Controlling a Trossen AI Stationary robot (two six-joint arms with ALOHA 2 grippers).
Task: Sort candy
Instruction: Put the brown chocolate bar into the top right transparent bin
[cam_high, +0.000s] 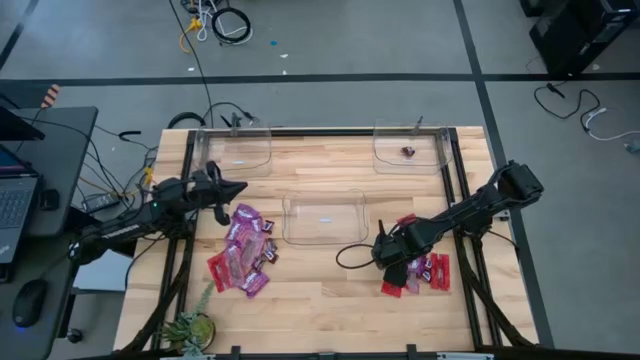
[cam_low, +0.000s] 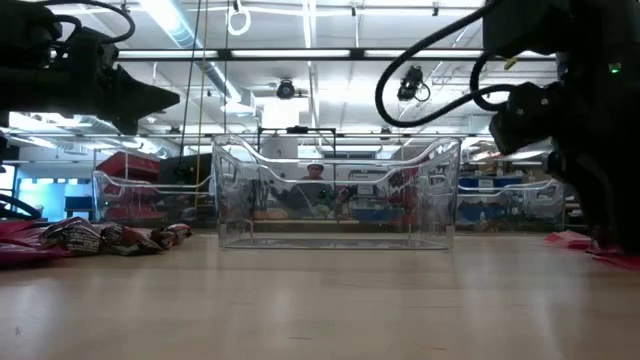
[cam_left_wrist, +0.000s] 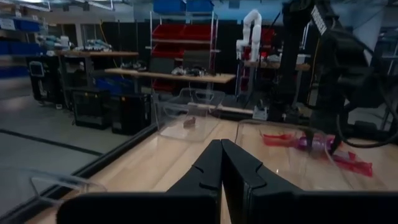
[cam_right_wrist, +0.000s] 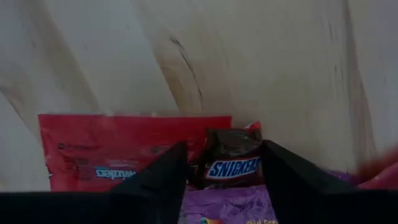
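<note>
Overhead arrangement of a pale wood-plank desk (cam_high: 320, 290) framed by dark rails. Three clear, glossy plastic bins with rounded corners stand on it: a left rear bin (cam_high: 238, 150), a right rear bin (cam_high: 409, 148) holding one small dark piece, and a centre bin (cam_high: 324, 217). Bare planks lie open along the near edge, between the two heaps of candy.

The candy consists of flat, shiny, crinkled packets. A left heap (cam_high: 243, 252) of magenta, red and dark wrappers lies just to the left of the centre bin; a right heap (cam_high: 418, 270) of red and dark wrappers lies close to the desk's right rail.

The right pincer (cam_right_wrist: 217, 165) is lowered over the right heap, its two dark, wedge-shaped fingers (cam_right_wrist: 163, 174) set apart on either side of a small dark brown Snickers bar (cam_right_wrist: 231, 158). The bar overlaps a flat red packet (cam_right_wrist: 124, 155), with a purple wrapper below it; whether the fingers touch the bar is hard to make out, as their tips are dark and blurred.

The left pincer (cam_left_wrist: 221, 163) hangs above the desk beside the left heap, fingers pressed together, empty. In the level view the right heap is largely hidden behind the right arm.
</note>
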